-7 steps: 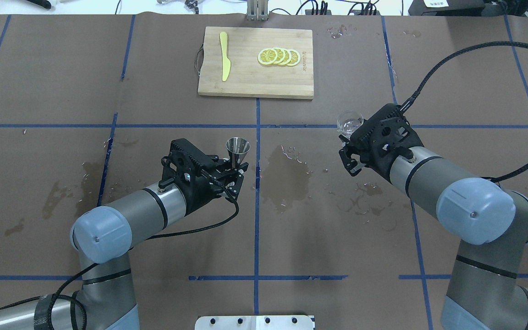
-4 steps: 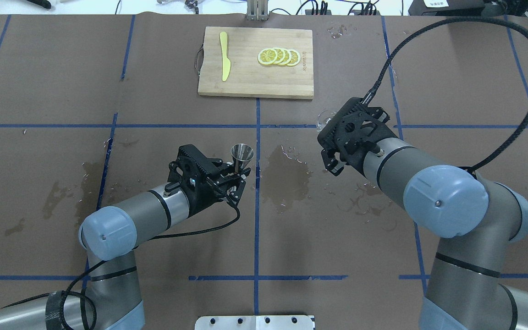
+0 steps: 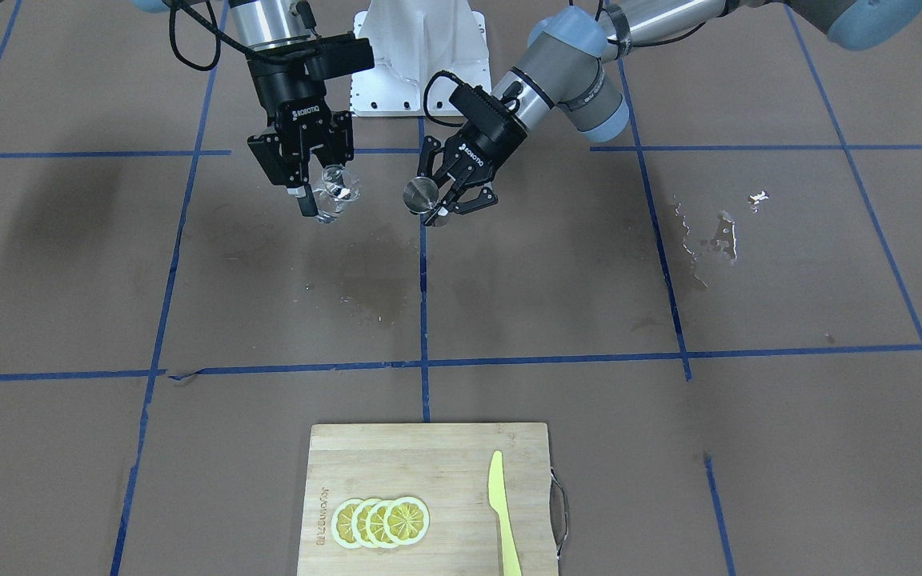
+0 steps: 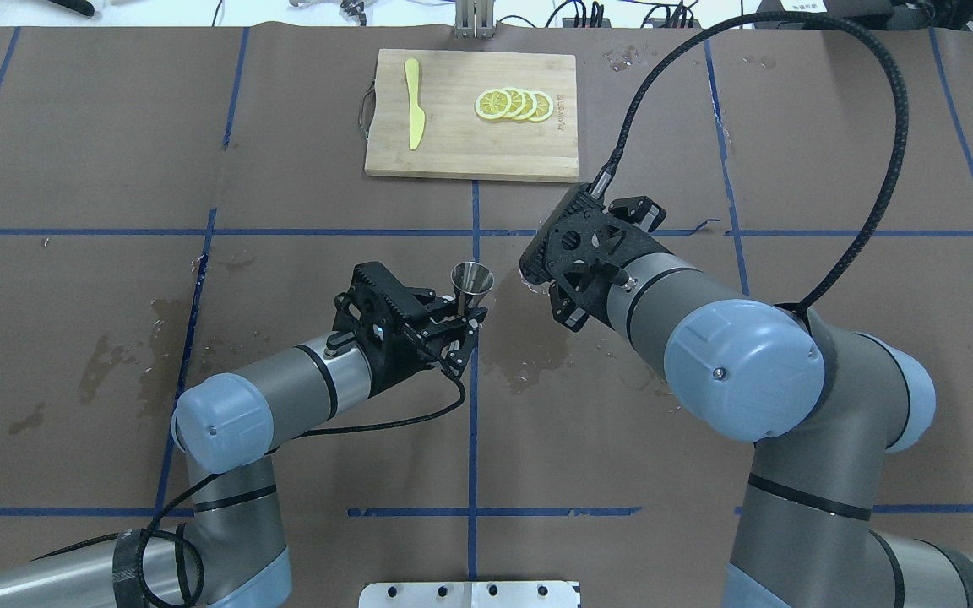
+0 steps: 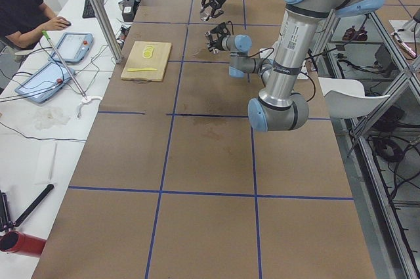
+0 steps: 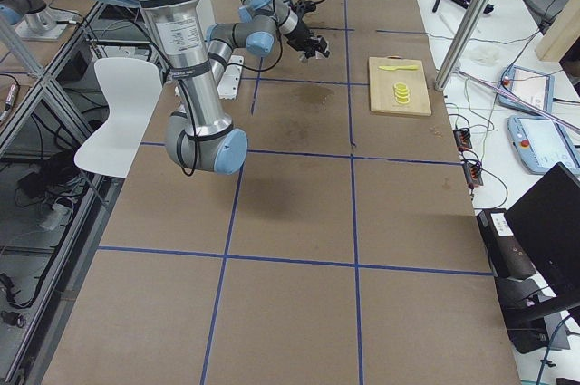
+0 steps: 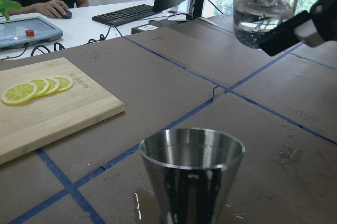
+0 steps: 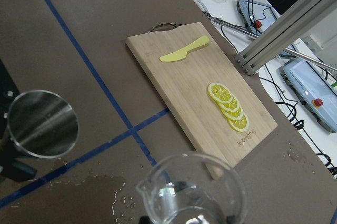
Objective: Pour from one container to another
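- Left tool (image 4: 461,319): closed upon the narrow stem of the steel cup. Its arm is seen at the lower left of the overhead view.
- Steel cup (image 4: 471,281): conical, held upright with the mouth upward, beside the blue centre line of the bench (image 4: 73,152).
- Cutting board (image 4: 461,156): wooden, laid at the far side of the bench. A yellow knife (image 4: 413,105) is set at its left and four overlapping lemon slices (image 4: 513,104) at its right.
- Wet patch (image 4: 529,333): a dark stain on the brown covering, just right of the centre line.
- Glass pitcher (image 3: 338,192): clear, partly filled with clear liquid and carried above the bench. It is near the steel cup but apart from it, and is shown higher than the cup's rim in the left wrist view.
- Right tool (image 3: 318,200): clamped on the glass pitcher, which is largely hidden beneath it in the overhead view.
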### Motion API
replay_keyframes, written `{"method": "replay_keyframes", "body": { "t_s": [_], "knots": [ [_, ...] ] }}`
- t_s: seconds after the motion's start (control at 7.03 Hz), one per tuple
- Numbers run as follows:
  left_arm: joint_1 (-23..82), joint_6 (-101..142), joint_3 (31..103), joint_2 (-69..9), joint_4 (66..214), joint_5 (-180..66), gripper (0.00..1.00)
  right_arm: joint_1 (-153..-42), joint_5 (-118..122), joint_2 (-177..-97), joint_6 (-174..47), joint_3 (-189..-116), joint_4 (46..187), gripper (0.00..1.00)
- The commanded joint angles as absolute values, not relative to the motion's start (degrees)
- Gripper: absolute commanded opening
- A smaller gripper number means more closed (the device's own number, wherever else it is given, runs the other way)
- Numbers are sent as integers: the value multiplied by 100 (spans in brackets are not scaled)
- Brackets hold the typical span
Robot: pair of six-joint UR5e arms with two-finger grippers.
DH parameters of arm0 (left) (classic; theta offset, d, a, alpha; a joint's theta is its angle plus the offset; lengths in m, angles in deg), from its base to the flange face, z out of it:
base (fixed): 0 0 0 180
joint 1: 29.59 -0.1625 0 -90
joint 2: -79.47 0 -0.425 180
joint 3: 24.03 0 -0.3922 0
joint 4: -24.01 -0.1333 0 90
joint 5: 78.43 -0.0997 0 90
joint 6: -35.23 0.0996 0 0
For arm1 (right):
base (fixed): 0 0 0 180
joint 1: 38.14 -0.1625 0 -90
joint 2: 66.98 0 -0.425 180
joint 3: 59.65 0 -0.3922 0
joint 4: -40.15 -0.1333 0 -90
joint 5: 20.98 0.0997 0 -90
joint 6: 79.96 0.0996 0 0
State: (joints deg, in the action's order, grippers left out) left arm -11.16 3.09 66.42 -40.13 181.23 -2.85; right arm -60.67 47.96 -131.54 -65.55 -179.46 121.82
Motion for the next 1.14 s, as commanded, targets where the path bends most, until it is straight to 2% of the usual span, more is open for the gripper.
{"method": "replay_keyframes", "body": {
  "t_s": [0.0, 1.0],
  "knots": [
    [-1104, 315, 6405, -4286, 18125, -284, 0, -6011, 4784, -13026, -6563, -17866, 12224, 0],
    [-1122, 315, 6386, -4384, 18125, -266, 0, -5949, 4390, -12692, -7316, -17742, 12672, 0]
  ]
}}
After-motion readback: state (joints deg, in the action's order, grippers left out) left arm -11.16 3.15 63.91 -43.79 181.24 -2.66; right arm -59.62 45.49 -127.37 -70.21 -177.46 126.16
